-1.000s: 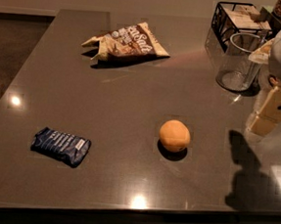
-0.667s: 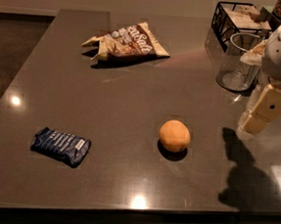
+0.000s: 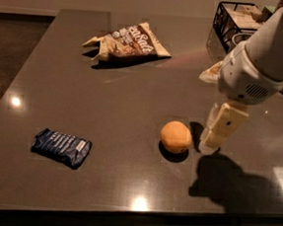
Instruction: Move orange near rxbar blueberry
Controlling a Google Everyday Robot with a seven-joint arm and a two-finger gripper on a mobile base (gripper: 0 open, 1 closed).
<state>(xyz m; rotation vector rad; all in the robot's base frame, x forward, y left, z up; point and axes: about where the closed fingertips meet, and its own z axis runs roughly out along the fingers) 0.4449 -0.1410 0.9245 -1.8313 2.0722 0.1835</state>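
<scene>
My gripper hangs just right of the orange.
It is wide open; rxbar blueberry lies well left.

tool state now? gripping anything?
Tool: open, gripping nothing. It sits low beside the orange, on the side away from the rxbar blueberry.

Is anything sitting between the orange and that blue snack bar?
No, only bare tabletop separates the orange from the rxbar blueberry in the camera view. The hand hangs close beside the orange.
</scene>
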